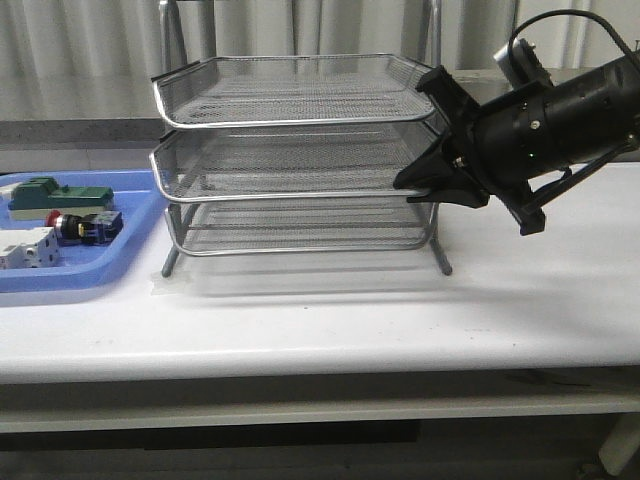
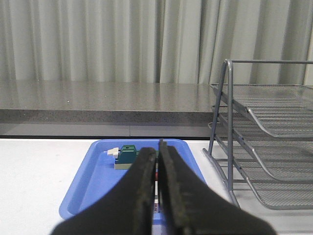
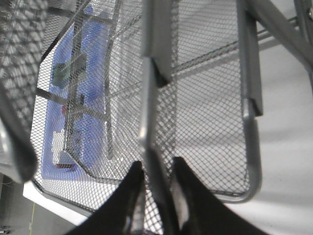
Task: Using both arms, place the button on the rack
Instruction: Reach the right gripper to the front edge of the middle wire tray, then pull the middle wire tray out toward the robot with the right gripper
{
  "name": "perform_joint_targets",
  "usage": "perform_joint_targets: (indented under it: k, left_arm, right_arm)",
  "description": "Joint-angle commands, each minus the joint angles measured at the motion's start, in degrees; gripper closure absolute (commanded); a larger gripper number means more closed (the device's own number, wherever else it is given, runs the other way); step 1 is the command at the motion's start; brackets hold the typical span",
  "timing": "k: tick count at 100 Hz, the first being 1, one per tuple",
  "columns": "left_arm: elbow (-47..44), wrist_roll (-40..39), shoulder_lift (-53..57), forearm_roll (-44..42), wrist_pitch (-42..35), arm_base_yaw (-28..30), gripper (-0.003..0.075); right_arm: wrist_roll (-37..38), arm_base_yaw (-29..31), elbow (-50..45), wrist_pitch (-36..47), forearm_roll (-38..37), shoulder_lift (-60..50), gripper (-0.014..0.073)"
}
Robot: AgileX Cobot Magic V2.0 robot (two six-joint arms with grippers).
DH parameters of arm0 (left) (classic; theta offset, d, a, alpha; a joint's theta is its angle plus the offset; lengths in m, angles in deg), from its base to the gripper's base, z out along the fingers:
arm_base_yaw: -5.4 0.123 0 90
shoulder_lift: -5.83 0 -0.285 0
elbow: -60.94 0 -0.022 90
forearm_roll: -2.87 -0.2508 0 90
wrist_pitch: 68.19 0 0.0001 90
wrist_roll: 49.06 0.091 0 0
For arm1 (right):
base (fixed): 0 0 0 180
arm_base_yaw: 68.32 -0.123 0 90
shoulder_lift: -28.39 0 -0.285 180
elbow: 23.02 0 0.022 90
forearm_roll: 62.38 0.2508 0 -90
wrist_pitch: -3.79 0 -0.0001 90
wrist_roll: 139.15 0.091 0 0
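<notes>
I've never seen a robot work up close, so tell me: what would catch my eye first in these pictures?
First, the three-tier silver wire rack in the middle of the white table, with the bulky black right gripper at its right side, its fingers closed on the edge of the middle shelf. Next, the blue tray to the left, holding the small red-headed button beside a green block.

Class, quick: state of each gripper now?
Left gripper: closed, holding nothing.
Right gripper: fingers closed on the silver wire-mesh rack's rim.
</notes>
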Motion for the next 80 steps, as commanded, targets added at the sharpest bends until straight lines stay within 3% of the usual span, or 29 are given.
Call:
perform_joint_targets:
  k: [1, 14, 52, 80]
  left_arm:
    - [-2.7, -0.5, 1.9, -0.1, -4.2, 0.0, 0.0716]
    - [-2.7, -0.5, 1.9, -0.1, -4.2, 0.0, 0.0716]
    - [-2.7, -0.5, 1.9, -0.1, -4.2, 0.0, 0.0716]
    - [-2.7, -0.5, 1.9, -0.1, -4.2, 0.0, 0.0716]
  right_arm:
    - [-0.9, 0.0, 1.6, -3.0, 3.8, -2.5, 0.0582]
    - [-0.9, 0.0, 1.6, -3.2, 3.0, -2.5, 0.0661]
    - [-1.0, -0.1, -4.3, -10.1, -0.9, -2.6, 0.066]
    - [-5.9, -0.1, -12.5, -15.5, -1.0, -2.7, 0.066]
